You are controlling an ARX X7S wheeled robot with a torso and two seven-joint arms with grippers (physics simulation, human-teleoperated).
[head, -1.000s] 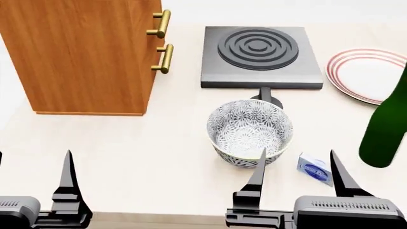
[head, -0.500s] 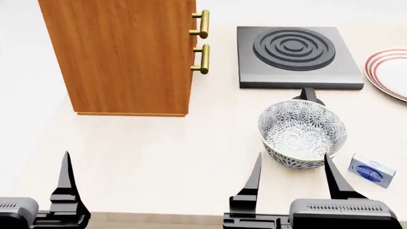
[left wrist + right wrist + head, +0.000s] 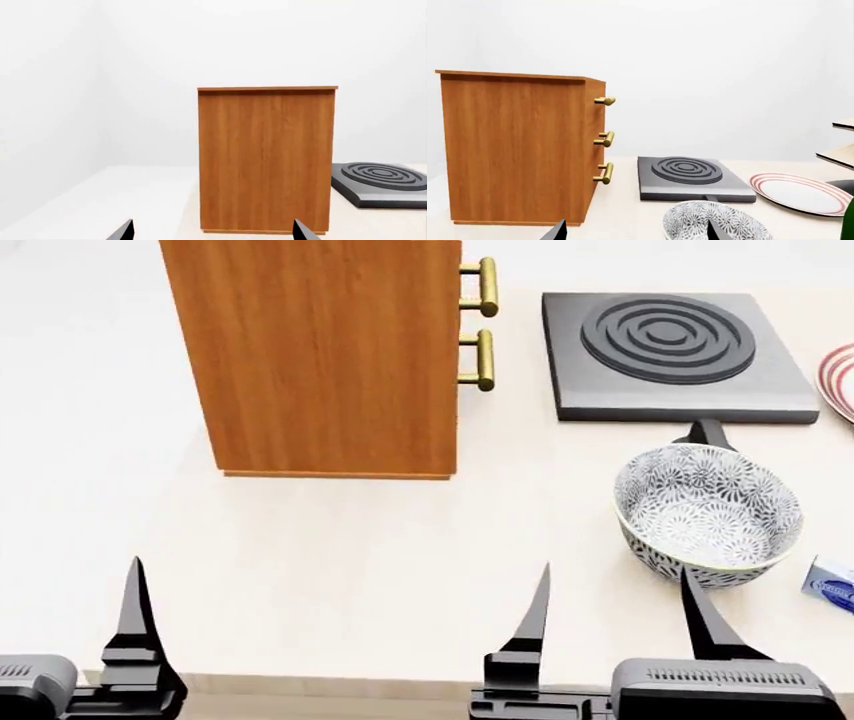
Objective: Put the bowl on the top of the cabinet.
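Currently bowl (image 3: 709,512) sits on the countertop (image 3: 334,540) right of cabinet (image 3: 327,355), just below the stove (image 3: 674,355). Right gripper (image 3: 617,605) spread apart, empty; left gripper (image 3: 210,234) likewise.

A: What colour is the cabinet (image 3: 320,355)?
B: Orange-brown wood grain, with brass handles (image 3: 482,288).
A: And the bowl (image 3: 707,513)?
B: White, covered inside and out in a fine grey leaf pattern.
A: The rest?
B: A dark grey hotplate (image 3: 674,342) with concentric rings, a white plate (image 3: 796,193) with red rings, a pale cream counter (image 3: 307,560), black pincer fingers (image 3: 535,615).
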